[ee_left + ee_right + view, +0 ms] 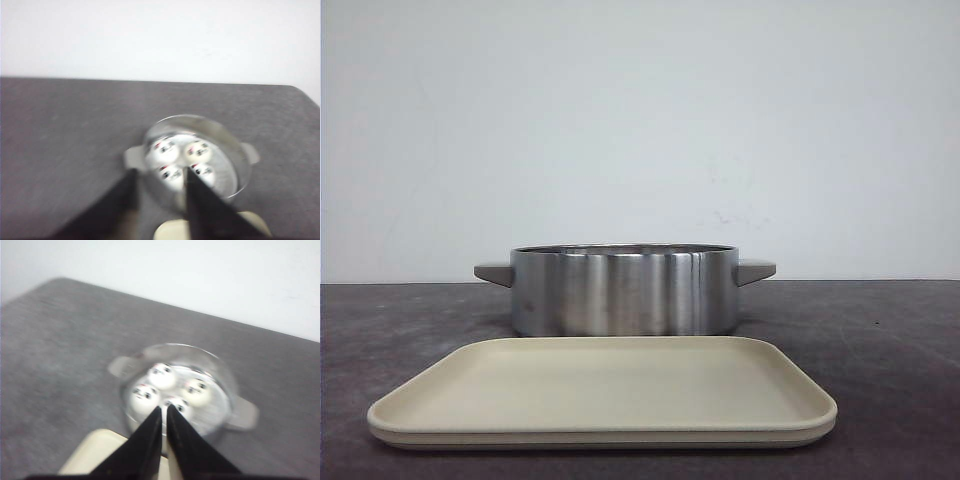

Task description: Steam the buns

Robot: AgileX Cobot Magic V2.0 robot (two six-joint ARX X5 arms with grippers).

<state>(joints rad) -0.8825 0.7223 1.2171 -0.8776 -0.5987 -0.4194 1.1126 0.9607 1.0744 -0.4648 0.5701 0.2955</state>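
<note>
Left gripper (160, 192): jaws about half open and closing, nothing between them, held high above the near side of the pot (623, 288). Right gripper (164, 432): fingers nearly together with a thin gap, empty, likewise held high. Buns (181, 161): four, white with panda faces, clustered inside the steel pot, which stands at the middle of the dark table (900, 340) just beyond a beige tray (603, 392). Step in hand, as judged: draw the empty hands back, the buns being already in the pot. Advice: leave the buns in the pot and keep the empty hands clear of it. Hidden or unclear: both wrist views are blurred; the front view shows neither arm nor the buns, which the pot wall screens; the tray shows there without load.
</note>
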